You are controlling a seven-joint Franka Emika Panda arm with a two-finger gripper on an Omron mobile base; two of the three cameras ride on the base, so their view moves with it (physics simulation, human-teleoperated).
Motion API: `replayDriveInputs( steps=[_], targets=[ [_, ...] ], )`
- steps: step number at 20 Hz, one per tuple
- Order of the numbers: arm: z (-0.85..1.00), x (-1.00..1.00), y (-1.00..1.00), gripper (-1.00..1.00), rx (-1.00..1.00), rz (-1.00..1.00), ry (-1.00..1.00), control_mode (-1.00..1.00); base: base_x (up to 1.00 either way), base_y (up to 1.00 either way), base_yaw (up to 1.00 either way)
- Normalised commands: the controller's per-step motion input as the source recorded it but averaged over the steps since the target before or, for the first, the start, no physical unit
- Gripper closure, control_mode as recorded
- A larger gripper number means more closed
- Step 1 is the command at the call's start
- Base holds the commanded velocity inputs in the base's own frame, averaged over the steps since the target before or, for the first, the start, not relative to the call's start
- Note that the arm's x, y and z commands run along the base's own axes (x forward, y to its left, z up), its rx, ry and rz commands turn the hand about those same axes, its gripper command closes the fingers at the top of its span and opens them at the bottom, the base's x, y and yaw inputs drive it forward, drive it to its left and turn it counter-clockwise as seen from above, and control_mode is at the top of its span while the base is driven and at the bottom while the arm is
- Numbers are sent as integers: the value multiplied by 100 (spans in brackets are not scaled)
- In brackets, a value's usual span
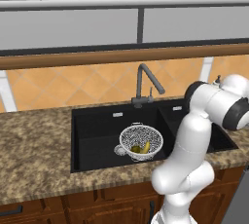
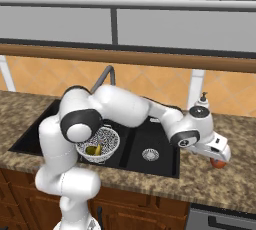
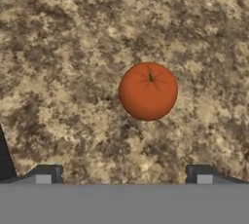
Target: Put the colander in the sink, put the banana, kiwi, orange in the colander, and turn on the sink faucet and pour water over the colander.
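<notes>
Claw (image 3: 124, 175) spread wide, gripping nothing; two dark fingertips (image 3: 46, 174) low in the hand view, well apart, mostly cut off by the frame bottom. Poised above the orange (image 3: 148, 91), which rests on the speckled brown tabletop (image 3: 58, 47), clear of both tips, green stem mark facing the camera.

From the right base view: orange (image 2: 217, 163) largely hidden beneath the white hand, a sliver showing at the tabletop (image 2: 225, 184) to the right of the sink (image 2: 160, 166). Fingers themselves not discernible there behind the hand.

Colander (image 1: 141, 141) seated in the large left basin of the sink (image 1: 92, 140), upright. Banana (image 1: 145, 147) inside, partly screened by the mesh wall; beside it a dull green-brown lump, presumably the kiwi (image 1: 135, 148), too small to confirm shape. In the right base view, colander (image 2: 102, 143) partly blocked by the arm's elbow.

Faucet (image 1: 146, 84) standing behind the sink, spout angled right and down. In the right base view, faucet (image 2: 107, 74) mostly covered by the arm; lever not visible there. Soap bottle (image 2: 201, 108) behind the hand, base hidden.
</notes>
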Motion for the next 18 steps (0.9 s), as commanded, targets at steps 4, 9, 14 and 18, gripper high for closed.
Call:
replayDriveInputs(
  steps=[4,9,14,18],
  targets=[
    [-14,14,-5,-100,0,0,-8,-100,0,0,0],
    [-8,16,-10,-100,0,0,-6,-100,0,0,0],
    [-2,11,-13,-100,0,-1,-2,-100,0,0,0],
    [0,9,-22,-100,0,0,0,-100,0,0,0]
  ],
)
